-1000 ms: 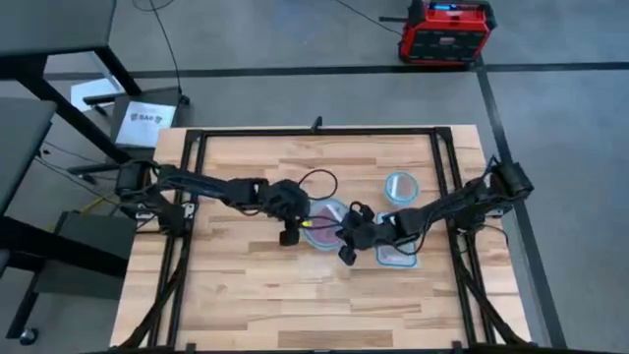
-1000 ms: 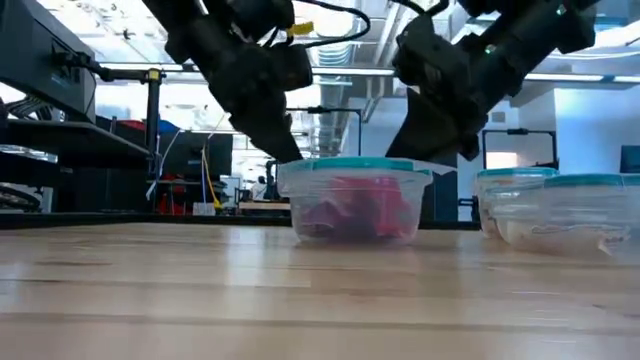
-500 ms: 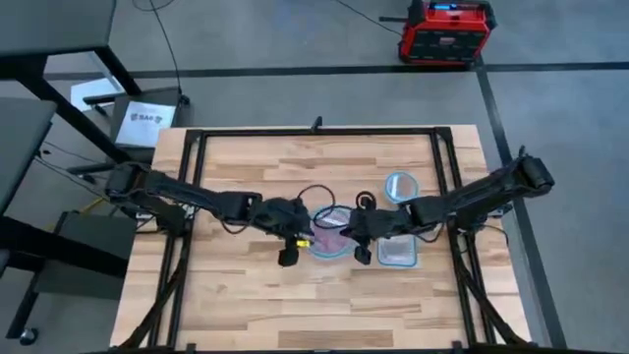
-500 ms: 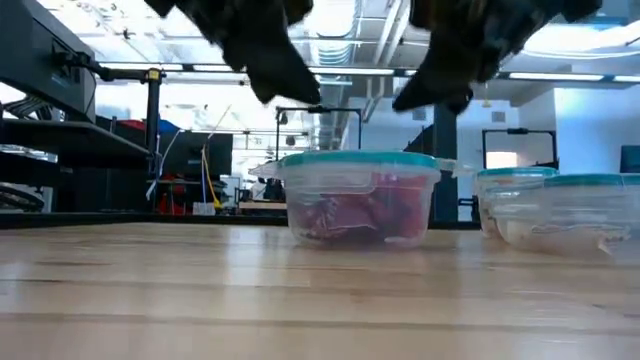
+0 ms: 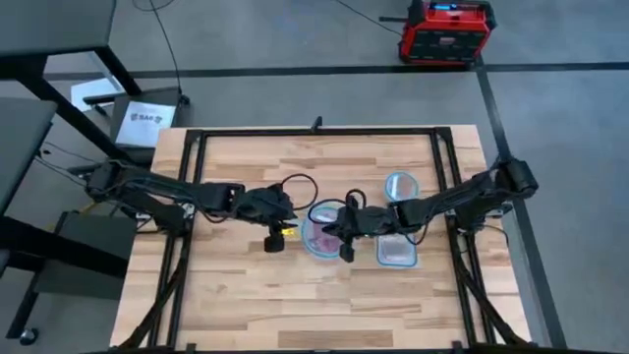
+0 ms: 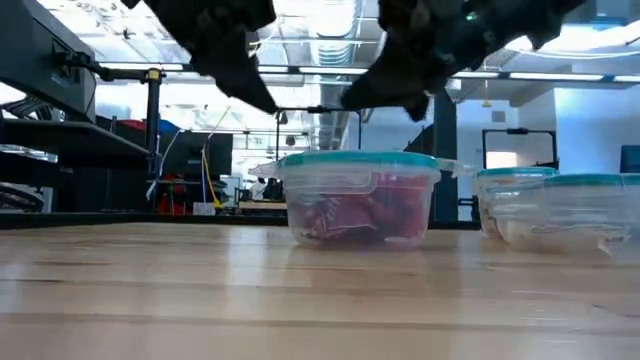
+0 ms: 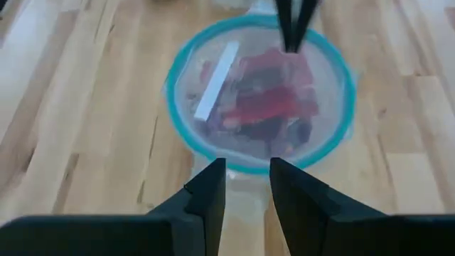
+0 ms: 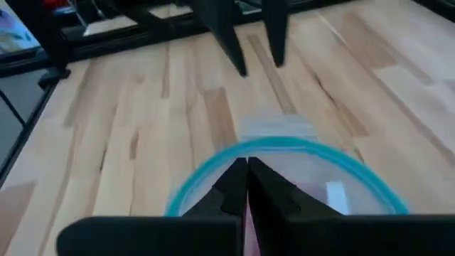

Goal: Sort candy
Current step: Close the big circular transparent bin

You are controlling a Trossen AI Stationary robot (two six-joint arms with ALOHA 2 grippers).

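Observation:
A clear round bowl with a bluish rim (image 5: 308, 239) (image 6: 360, 162) (image 7: 178, 64) stands mid-table and holds the candy (image 7: 266, 107), a heap of red and purple wrapped sweets beside a white strip. My left gripper (image 7: 247, 186) (image 5: 298, 225) hovers open just left of the bowl, above its rim, with nothing between its fingers. From the right, my right gripper (image 8: 247, 178) (image 5: 331, 226) hangs shut over the bowl's rim, and nothing shows between its fingers. In the low view both grippers are clear above the bowl.
A second round bowl (image 5: 400, 185) stands farther back on the right. A clear rectangular tub (image 5: 398, 253) sits right of the candy bowl, and it and the second bowl show at the right in the low view (image 6: 560, 210). Bare wood lies toward the near and left edges.
Both grippers have risen from beside the bowl's rim to well above it. My left gripper has drawn back toward the table's left edge, and my right gripper has moved left over the bowl. The bowl has slid a little toward the near edge.

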